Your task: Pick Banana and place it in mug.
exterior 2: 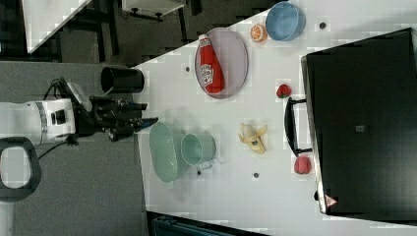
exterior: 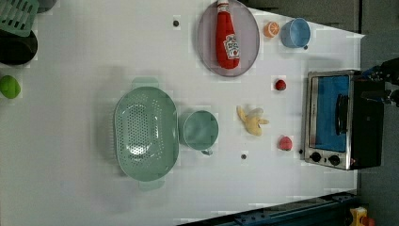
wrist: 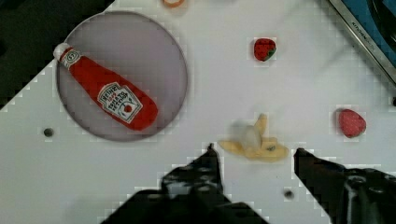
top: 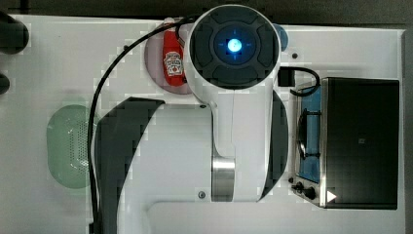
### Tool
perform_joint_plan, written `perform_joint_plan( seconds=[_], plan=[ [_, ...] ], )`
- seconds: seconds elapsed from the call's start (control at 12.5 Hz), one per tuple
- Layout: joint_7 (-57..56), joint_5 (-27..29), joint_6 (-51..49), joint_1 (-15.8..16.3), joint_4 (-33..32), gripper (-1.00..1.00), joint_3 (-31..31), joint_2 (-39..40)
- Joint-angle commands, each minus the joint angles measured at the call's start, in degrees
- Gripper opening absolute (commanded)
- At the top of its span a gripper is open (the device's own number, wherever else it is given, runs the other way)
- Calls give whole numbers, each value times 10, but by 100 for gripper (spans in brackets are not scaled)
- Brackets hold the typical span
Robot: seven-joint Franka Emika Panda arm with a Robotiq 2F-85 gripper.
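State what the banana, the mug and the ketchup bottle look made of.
Banana: probably soft plush, fuzzy matte peel flaps.
Mug: likely matte plastic, uniform teal-green with no gloss.
Ketchup bottle: seemingly stuffed fabric, rounded, soft-edged, with a printed label.

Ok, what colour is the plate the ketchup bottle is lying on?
Pale greyish-lilac plate, clearest in the wrist view, under the red ketchup bottle.
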Motion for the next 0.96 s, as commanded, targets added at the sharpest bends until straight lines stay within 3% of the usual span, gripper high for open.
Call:
perform_joint_plan(
  seconds=[0.08, 0.24, 0.56, 0.96],
  plan=[
    [1, 6, -120, -2, -49, 59, -22, -162],
    [1, 6, -120, -2, -52, 99, -22, -161],
    [-3, 6, -89, -1, -109, 100, -21, -142],
    [-88, 6, 82, -1, -224, 100, -21, -96]
  ],
)
